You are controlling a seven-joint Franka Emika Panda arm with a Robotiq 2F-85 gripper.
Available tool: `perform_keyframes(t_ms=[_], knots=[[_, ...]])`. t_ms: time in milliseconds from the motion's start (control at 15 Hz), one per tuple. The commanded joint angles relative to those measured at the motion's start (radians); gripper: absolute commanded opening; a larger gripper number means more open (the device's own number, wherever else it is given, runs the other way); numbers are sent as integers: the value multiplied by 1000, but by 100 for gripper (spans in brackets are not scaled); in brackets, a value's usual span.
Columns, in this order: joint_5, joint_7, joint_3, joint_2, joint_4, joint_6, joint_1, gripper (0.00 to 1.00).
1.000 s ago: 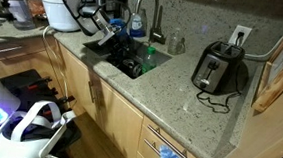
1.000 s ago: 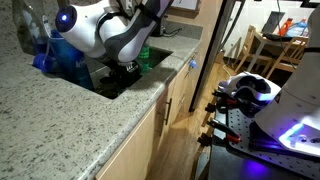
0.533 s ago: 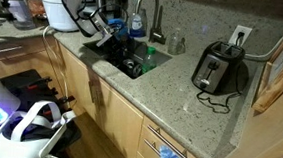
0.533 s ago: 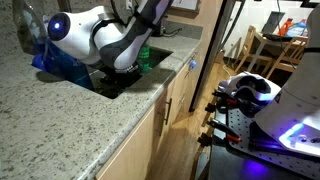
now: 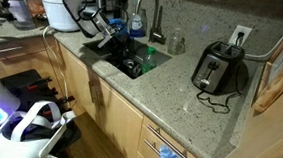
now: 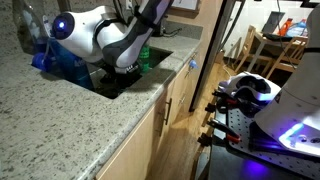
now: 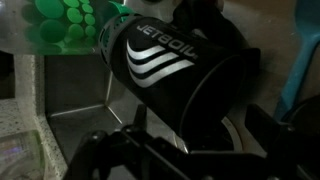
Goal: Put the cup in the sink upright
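The cup (image 7: 175,75) is black with white stripes and white lettering. It fills the wrist view, lying tilted, its base to the upper left and its pale-rimmed mouth to the lower right. My gripper (image 7: 190,150) is low inside the sink (image 7: 75,95), its dark fingers (image 7: 105,150) on either side of the cup, and it is open. In both exterior views the arm reaches down into the sink (image 5: 133,63) (image 6: 118,82). The gripper (image 5: 126,56) is dark among dark items there, and I cannot pick out the cup.
A green dotted item (image 7: 65,25) (image 5: 151,53) lies in the sink beside the cup. A faucet (image 5: 146,9), a blue bottle (image 5: 135,25) and a glass (image 5: 176,41) stand behind the sink. A toaster (image 5: 220,66) sits on the granite counter (image 5: 171,91).
The arm's white upper part swung slightly one way and back over the sink. The gripper stays down in the sink.
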Motion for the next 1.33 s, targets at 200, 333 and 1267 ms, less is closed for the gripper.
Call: perform_keyframes(t_ms=[200,333,1267], knots=[[-7,72,-27,-50,-76,29,-20,100],[-10,77,-34,-64,-95,30,-28,100],[13,112,-26,-305,-266,29,-87,1]])
